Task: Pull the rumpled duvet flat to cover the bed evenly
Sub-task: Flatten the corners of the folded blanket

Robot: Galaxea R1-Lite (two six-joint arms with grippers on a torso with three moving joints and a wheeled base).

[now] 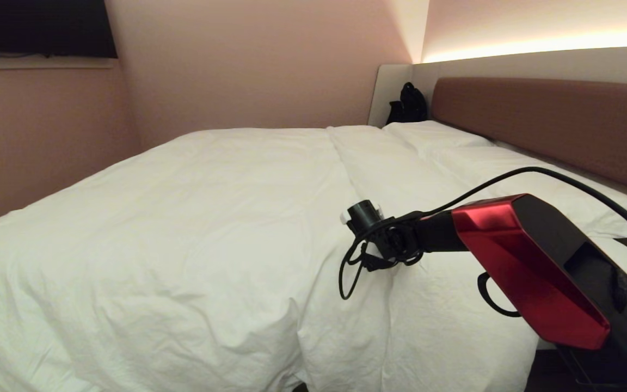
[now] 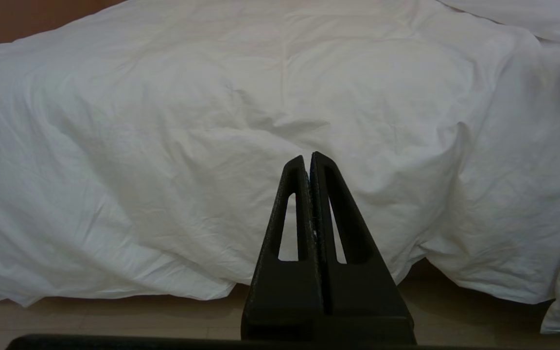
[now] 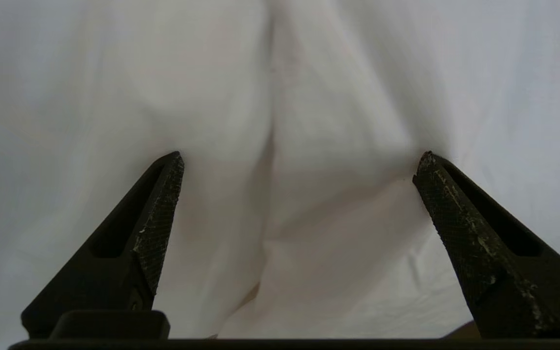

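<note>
The thin, plain white duvet point(image 1: 194, 218) lies over most of the low double bed with its reddish-brown padded headboard point(image 1: 553, 125), its near edge hanging over the mattress side almost to the pale floor point(image 2: 114, 316). A raised fold runs up it toward the flat white pillows point(image 1: 438, 136), and soft creases gather near the front corner. Our right gripper point(image 3: 299, 165) hovers just above that fold, its black, cross-hatched wedge fingers point(image 3: 161, 214) spread wide with nothing between them. Our left gripper point(image 2: 308, 160) is parked low, facing the bed side, fingers pressed together and empty.

We judge the main risk to be a shallow bite: the cotton cover is thin and slippery over loose filling, so the fingers may close on one layer and drag a new ridge instead of flattening it. Pulling from the fold alone could also skew the duvet to one side. The loose black cable point(image 1: 564, 179) looping off the red forearm point(image 1: 520, 261) could snag the fabric.
</note>
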